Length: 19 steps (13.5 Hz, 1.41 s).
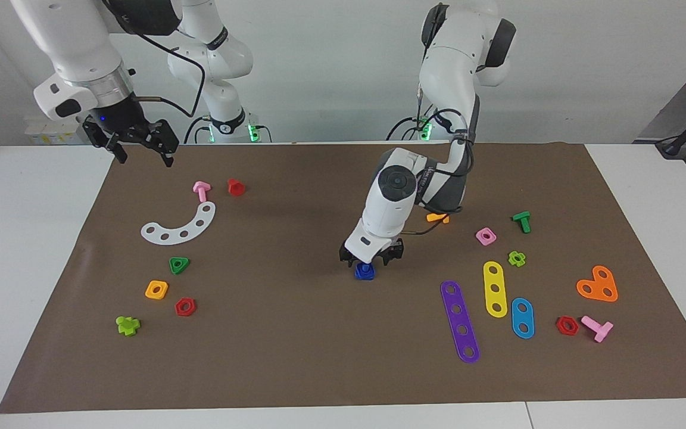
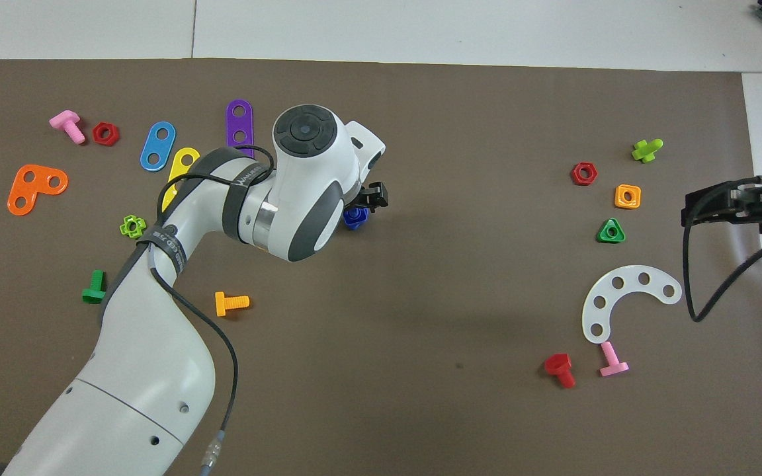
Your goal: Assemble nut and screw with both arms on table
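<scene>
The dark-blue nut and screw (image 1: 365, 271) stand together as one small stack in the middle of the brown mat on the table (image 1: 295, 333); I cannot tell one part from the other. In the overhead view the stack (image 2: 355, 217) peeks out from under the left wrist. My left gripper (image 1: 370, 258) hangs just above it, open, one finger on each side and not touching. One of its fingers (image 2: 374, 196) shows from above. My right gripper (image 1: 143, 156) waits open in the air over the mat's corner at the right arm's end, also seen as the right gripper (image 2: 690, 213) from above.
Toward the right arm's end lie a white curved plate (image 1: 181, 226), a pink bolt (image 1: 201, 190), a red bolt (image 1: 235, 186), and green, orange and red nuts. Toward the left arm's end lie purple (image 1: 460, 320), yellow and light-blue plates, an orange bolt (image 1: 437, 217) and a pink nut (image 1: 485, 236).
</scene>
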Tool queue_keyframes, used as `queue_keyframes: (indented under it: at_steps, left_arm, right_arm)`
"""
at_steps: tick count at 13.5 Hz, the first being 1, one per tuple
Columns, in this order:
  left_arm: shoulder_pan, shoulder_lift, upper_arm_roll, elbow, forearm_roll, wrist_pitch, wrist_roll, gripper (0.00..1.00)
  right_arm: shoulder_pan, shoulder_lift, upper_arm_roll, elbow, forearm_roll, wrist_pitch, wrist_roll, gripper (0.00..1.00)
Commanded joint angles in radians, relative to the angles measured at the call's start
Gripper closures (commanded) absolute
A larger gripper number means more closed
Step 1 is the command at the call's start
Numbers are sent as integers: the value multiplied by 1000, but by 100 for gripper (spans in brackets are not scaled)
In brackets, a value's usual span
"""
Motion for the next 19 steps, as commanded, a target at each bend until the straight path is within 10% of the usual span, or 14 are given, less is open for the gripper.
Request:
queue_keyframes:
  at_steps: [1,10,19]
  left_arm:
    - [68,-22,13,101,8,-199,2,0]
    - [473,-493,11,-307,6,-277,638,0]
    - [504,-625,-1,-195,161,-416,541,0]
  right_arm:
    - [-7,-25,6,-31,-5,20,10,0]
    - [-7,-28,6,-34,15,11,19,0]
    - [-6,-28,5,-35,15,11,13,0]
